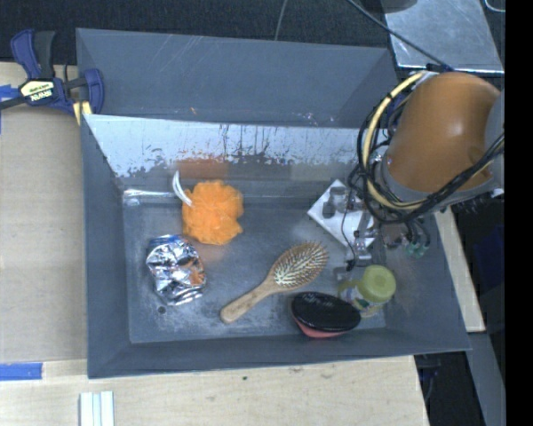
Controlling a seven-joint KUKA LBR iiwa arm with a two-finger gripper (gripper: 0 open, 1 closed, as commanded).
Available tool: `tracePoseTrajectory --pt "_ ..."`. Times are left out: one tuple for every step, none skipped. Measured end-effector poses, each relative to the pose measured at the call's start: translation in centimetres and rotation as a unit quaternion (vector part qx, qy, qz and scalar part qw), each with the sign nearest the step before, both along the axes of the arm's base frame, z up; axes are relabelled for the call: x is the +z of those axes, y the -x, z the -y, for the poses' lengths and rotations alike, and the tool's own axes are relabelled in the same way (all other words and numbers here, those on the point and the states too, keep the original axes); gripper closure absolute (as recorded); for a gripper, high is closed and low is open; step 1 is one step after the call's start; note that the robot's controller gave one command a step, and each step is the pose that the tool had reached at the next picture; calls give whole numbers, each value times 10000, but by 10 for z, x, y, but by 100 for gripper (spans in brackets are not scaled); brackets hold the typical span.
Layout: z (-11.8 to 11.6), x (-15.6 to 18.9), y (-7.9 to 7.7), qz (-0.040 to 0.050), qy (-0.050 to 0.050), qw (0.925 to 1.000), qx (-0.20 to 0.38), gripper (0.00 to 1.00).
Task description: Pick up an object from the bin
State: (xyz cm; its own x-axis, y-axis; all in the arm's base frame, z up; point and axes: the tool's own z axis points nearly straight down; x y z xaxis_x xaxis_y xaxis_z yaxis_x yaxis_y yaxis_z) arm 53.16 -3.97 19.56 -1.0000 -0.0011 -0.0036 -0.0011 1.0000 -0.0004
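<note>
From the camera view, my gripper [361, 257] hangs low at the right end of the bin [107, 327], just above a small yellow-green round thing [376, 284] on the floor near the front right corner; whether I am spread or closed I cannot tell. I judge that thing light, smooth and stiff, so likely to roll or slip; I would take it across its widest middle. A black oval thing with a red rim [325, 313] lies just beside it; a wooden hairbrush [280, 280] lies to its left; an orange mesh pouf [213, 211] and crumpled foil [174, 269] lie well apart.
</note>
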Motion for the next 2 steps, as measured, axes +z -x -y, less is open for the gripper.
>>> tracePoseTrajectory --pt "-18 -12 10 2 1 9973 734 0" --pt "-65 -97 1 -2 -3 9826 1857 0"
